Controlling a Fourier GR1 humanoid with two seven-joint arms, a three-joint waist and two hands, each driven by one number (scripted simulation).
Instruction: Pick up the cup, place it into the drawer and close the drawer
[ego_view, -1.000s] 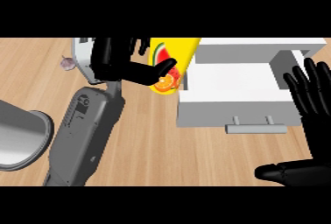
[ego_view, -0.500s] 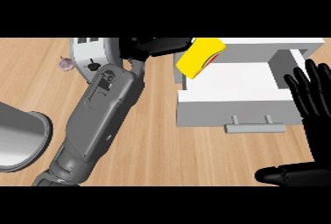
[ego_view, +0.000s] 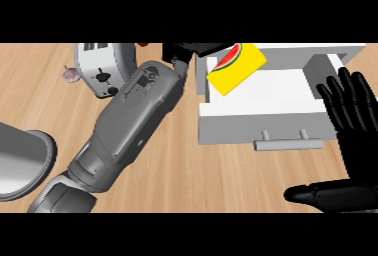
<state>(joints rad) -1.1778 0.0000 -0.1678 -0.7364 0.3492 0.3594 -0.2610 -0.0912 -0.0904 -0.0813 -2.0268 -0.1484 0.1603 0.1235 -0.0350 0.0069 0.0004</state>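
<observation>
The cup (ego_view: 238, 69) is yellow with a watermelon slice printed on it. It hangs tilted over the back left corner of the open white drawer (ego_view: 266, 127). My left hand (ego_view: 189, 50) is at the picture's top, just left of the cup, with its fingers curled on the cup's upper end; part of the hand is cut off by the top edge. The left forearm stretches diagonally up from the lower left. At the right edge my right hand (ego_view: 353, 112) rests open beside the drawer, fingers up and thumb low.
A white toaster (ego_view: 103, 67) stands at the back left, with a small purple object (ego_view: 71, 74) beside it. A grey metal pot (ego_view: 18, 160) sits at the left edge. The drawer's handle (ego_view: 288, 144) juts toward me.
My left hand has carried the cup rightward and away from me, from beside the toaster to above the drawer's back left corner. The right hand has stayed still.
</observation>
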